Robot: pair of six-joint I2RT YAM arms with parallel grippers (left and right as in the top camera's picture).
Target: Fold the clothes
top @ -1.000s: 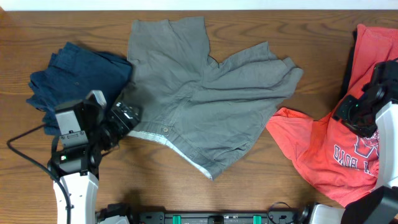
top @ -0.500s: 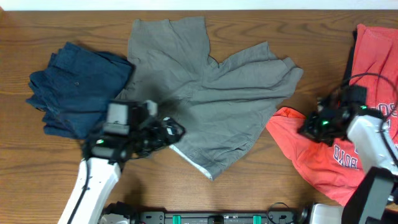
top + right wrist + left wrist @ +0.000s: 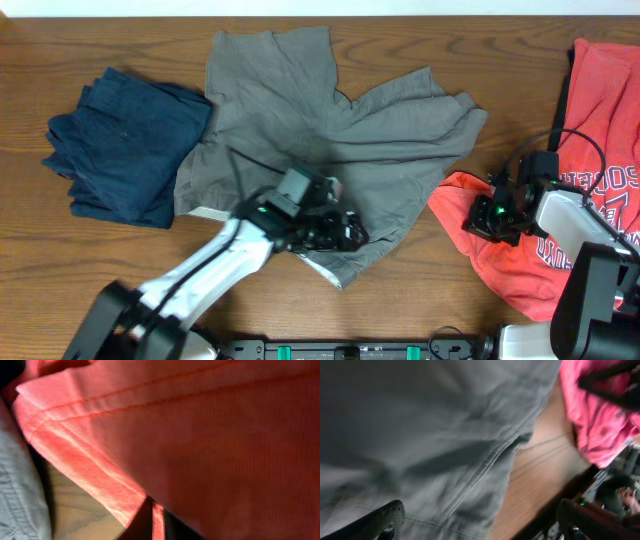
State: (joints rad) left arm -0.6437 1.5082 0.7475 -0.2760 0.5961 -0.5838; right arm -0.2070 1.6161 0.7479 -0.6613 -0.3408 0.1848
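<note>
Grey shorts [image 3: 300, 130] lie spread out flat in the middle of the table. My left gripper [image 3: 345, 232] hovers over their waist end. In the left wrist view its fingers [image 3: 480, 525] stand wide apart and empty above the grey cloth [image 3: 420, 435]. A red T-shirt [image 3: 530, 250] with white print lies crumpled at the right. My right gripper [image 3: 485, 215] is at its left edge. In the right wrist view the fingers [image 3: 152, 520] are shut on a thin fold of the red fabric [image 3: 225, 435].
A folded dark blue garment [image 3: 125, 140] lies at the left, next to the shorts. Bare wooden table [image 3: 450, 50] shows between the shorts and the T-shirt and along the front edge. The red T-shirt also shows in the left wrist view [image 3: 595, 415].
My left arm has swung from the left side rightward over the shorts' waist end. My right arm has moved left and down to the T-shirt's left edge.
</note>
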